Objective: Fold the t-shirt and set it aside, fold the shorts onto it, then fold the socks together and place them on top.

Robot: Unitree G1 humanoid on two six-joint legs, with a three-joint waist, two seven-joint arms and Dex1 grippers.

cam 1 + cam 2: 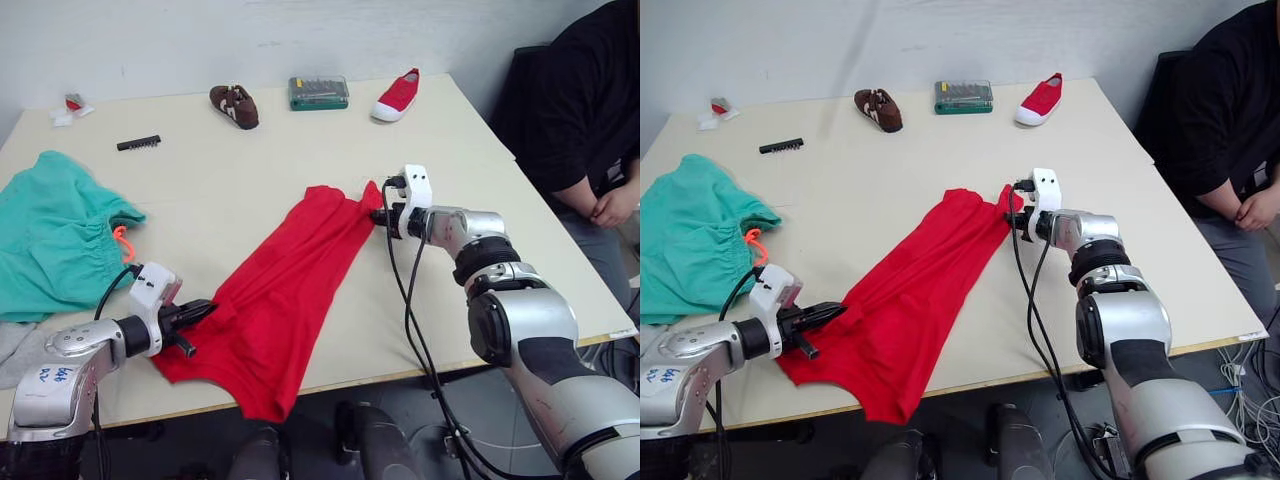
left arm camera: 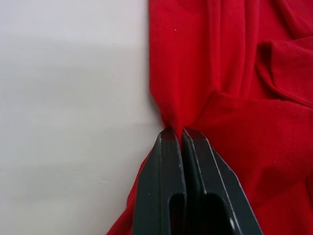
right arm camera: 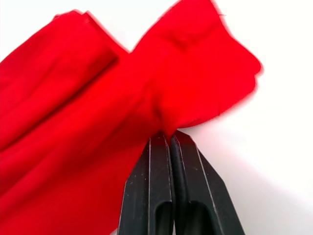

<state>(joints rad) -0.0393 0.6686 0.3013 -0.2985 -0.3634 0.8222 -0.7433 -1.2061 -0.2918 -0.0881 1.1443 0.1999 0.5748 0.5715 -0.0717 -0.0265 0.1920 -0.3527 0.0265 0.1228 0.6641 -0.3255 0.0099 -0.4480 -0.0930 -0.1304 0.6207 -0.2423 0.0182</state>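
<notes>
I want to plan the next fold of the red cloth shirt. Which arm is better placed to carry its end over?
Probably the right. The right gripper pinches the bright red cloth t-shirt at its far end, with bare beige table around; the left gripper is shut on the near edge, close to the table's front.

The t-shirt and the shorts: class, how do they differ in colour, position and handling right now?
The t-shirt is red, the shorts teal-green. The t-shirt lies mid-table, the shorts at the robot's left edge. The left gripper and right gripper pinch the t-shirt; the shorts lie untouched. Both are rumpled cloth.
</notes>
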